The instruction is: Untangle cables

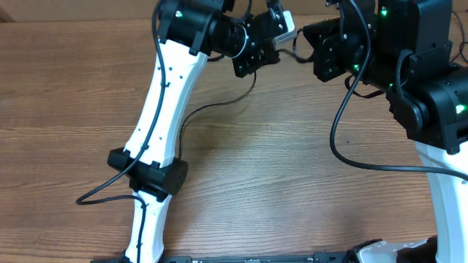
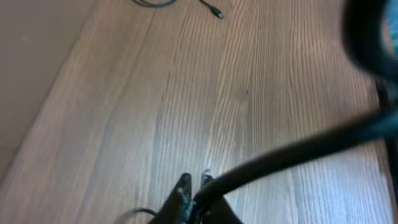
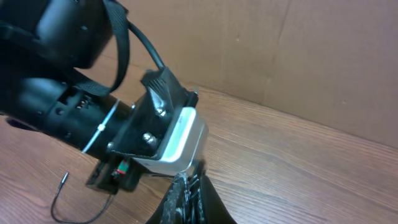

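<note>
Both grippers meet at the far middle of the table. My left gripper (image 1: pixel 285 45) (image 2: pixel 194 185) is shut, and a thin black cable (image 2: pixel 134 214) curls out from beside its fingers. My right gripper (image 1: pixel 307 44) (image 3: pixel 189 185) is shut with thin cable strands pinched between its fingers, just under the left arm's silver wrist camera (image 3: pixel 180 140). One thin black cable (image 1: pixel 212 107) trails from the grippers down along the left arm. A loose cable with a small plug end (image 3: pixel 62 182) lies on the wood. Another plug end (image 2: pixel 217 14) shows far off in the left wrist view.
The wooden table (image 1: pixel 292 168) ends at a brown wall (image 3: pixel 323 56) just behind the grippers. A thick black robot cable (image 1: pixel 344 146) hangs from the right arm over the table, and the thin cable at the left gripper's fingers crosses the left wrist view (image 2: pixel 298 149) as a blur. The left arm's white link (image 1: pixel 164 102) stretches across the left half.
</note>
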